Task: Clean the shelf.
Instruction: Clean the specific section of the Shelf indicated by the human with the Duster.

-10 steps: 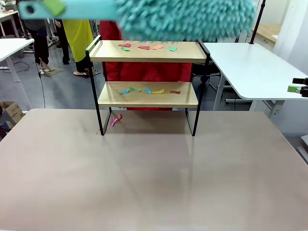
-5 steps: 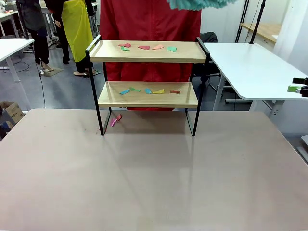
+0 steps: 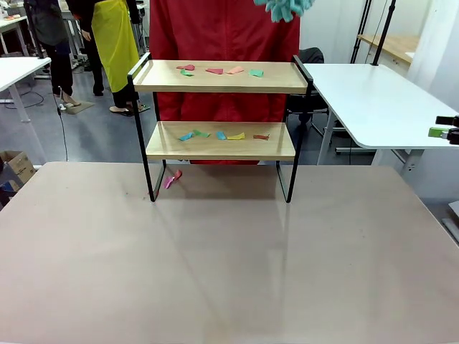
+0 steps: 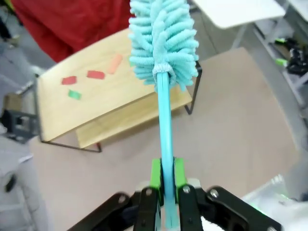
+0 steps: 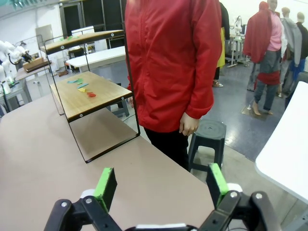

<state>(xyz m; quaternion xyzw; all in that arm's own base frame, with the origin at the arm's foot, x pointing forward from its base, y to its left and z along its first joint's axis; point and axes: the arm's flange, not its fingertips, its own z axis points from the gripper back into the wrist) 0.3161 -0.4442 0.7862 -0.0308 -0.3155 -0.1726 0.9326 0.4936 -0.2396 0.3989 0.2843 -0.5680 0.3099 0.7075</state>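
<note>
Change: a second ago the teal duster (image 3: 287,7) stretched across the top of the front view; now only a tuft of it shows at the upper edge. The paper scraps lie as before.
Left gripper (image 4: 163,175): jaws clamped narrow on the duster's thin blue handle, fluffy head (image 4: 163,43) pointing to 12 o'clock over the shelf's right end.
Shelf (image 3: 215,84): stands at the table's (image 3: 229,272) far edge, at 12 o'clock from its centre; the duster tuft is at its 1 o'clock, well above the top board.
Scraps: red, green and orange pieces (image 3: 215,71) in a row on the top board, another row (image 3: 222,135) on the lower one.
Pink scrap (image 3: 172,178): on the table at the shelf's 7 o'clock, by the left leg.
Person (image 3: 222,36): red jacket, directly behind the shelf.
Right gripper (image 5: 161,185): jaws spread wide, nothing between them.
</note>
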